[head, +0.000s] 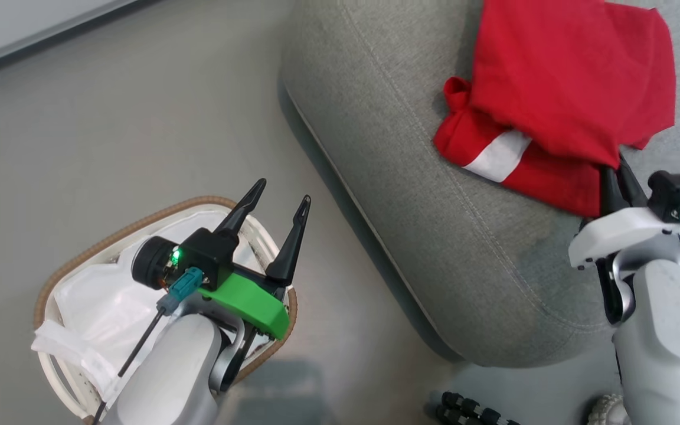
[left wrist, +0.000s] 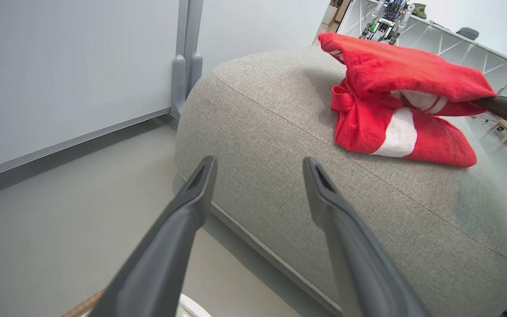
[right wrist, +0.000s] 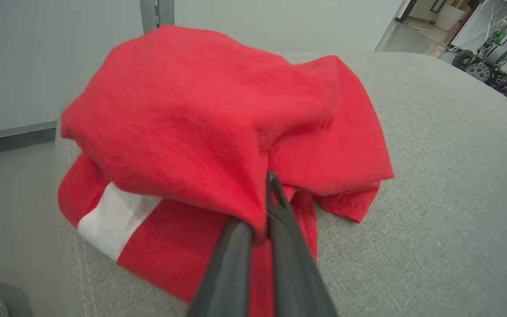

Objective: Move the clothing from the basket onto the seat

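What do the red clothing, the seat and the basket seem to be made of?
Red clothing: soft matte fabric, probably knitted; slightly fuzzy, it drapes in folds.
Seat: grey woven upholstery, matte; weave and stitched seam show.
Basket: seemingly white plastic wall, brown braided rim, white plastic-film liner.

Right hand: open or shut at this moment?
Shut. In the right wrist view the right hand has its two fingers pressed together on a fold of the red clothing on the seat.
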You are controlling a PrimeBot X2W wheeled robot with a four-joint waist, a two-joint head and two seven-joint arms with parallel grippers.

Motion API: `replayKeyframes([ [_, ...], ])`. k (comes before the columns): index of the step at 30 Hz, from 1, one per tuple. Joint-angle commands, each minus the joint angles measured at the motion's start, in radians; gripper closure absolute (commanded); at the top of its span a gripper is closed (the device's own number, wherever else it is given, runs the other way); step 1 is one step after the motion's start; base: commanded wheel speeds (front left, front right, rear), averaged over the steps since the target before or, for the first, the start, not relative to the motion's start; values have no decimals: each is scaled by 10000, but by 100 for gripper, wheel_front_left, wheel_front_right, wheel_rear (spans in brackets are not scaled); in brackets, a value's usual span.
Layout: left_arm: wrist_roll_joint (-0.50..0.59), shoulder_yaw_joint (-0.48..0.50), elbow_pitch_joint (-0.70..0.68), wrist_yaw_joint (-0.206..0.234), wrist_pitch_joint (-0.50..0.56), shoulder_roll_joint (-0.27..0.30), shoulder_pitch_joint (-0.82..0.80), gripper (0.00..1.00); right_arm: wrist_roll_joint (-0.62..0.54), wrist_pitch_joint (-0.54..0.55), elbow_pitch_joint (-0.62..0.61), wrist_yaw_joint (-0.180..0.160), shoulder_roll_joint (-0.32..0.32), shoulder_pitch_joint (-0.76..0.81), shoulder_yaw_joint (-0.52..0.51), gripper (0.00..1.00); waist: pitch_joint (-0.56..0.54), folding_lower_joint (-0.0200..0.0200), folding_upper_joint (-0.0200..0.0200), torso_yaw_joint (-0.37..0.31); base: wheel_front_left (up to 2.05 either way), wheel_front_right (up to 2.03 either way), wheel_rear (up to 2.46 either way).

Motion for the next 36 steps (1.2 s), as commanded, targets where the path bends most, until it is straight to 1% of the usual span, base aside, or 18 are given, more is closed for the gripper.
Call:
replayKeyframes([
  [1,48,124,63,-33,-7,-10,180,0,68,-2,-115,-11,37,340,-16,0,-417,-1,-1,-92,0,0,0],
  [13,392,736,91,-33,-7,-632,1199,0,530,-2,-1526,-11,91,1722,75,0,-1964,-1,-1,224,0,0,0],
  [16,495,923,76,-33,-7,-833,1417,0,582,-4,-1756,-11,100,1866,287,0,-2292,-1,-1,408,0,0,0],
  [19,552,1123,111,-33,-7,-910,1611,0,683,-2,-1905,-11,98,1934,553,0,-2485,-1,-1,624,0,0,0],
  [27,742,1948,111,-7,-6,-1094,2010,0,1229,-4,-1980,-11,94,1867,1475,0,-2679,-1,-1,1459,0,0,0],
  [31,997,2502,148,76,-6,-1122,2175,0,1527,-4,-1923,-11,95,1799,1871,0,-2675,-1,-1,1994,0,0,0],
  [36,1284,3325,216,296,-7,-1147,2376,0,1768,-2,-1784,-11,92,1706,2345,0,-2769,-1,-1,2711,0,0,0],
])
